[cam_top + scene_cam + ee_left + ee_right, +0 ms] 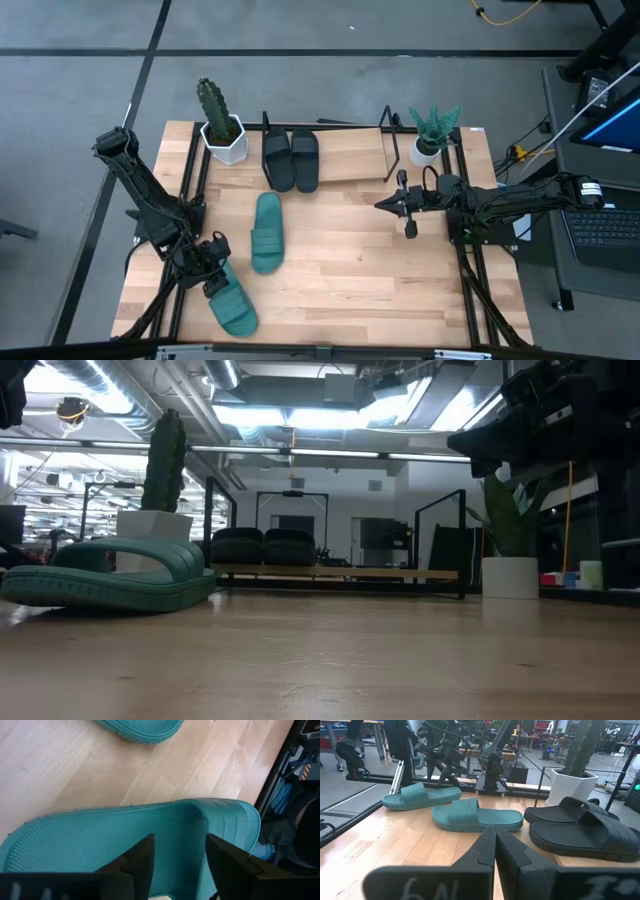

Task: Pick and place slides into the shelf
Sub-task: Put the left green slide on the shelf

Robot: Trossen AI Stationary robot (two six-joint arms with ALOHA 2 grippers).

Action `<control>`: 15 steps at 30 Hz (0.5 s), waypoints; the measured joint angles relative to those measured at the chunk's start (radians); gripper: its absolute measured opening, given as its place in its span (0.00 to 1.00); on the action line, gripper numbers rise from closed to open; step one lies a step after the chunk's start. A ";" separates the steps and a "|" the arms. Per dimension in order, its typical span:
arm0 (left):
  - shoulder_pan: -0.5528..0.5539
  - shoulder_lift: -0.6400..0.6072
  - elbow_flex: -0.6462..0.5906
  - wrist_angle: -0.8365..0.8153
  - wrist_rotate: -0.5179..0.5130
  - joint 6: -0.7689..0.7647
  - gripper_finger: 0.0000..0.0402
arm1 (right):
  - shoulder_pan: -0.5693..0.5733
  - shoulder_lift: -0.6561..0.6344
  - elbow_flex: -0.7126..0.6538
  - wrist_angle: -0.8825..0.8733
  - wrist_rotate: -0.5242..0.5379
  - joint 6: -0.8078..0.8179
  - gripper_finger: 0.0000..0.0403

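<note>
The left jaws (177, 862) are open, hanging just over a teal slide (230, 300) near the counter's (350, 270) front left corner. The right jaws (494, 845) are shut with nothing in them, near the right side. The left wrist view shows that slide's bumpy sole and ridged strap up close. The right wrist view shows all four slides: the second teal one (476, 816) mid-counter, the two black ones (580, 827) side by side. From above, the black pair sits on the shelf (350, 160) at the back.
</note>
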 joint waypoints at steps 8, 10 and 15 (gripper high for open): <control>-0.001 0.000 0.000 0.007 0.003 -0.005 0.46 | 0.000 0.000 0.000 0.000 0.000 0.000 0.03; -0.001 0.000 0.000 0.013 0.003 -0.004 0.46 | 0.000 0.000 0.000 0.000 0.000 0.000 0.03; -0.001 0.000 0.000 0.012 0.001 0.000 0.46 | 0.000 0.000 0.000 0.000 0.000 0.000 0.03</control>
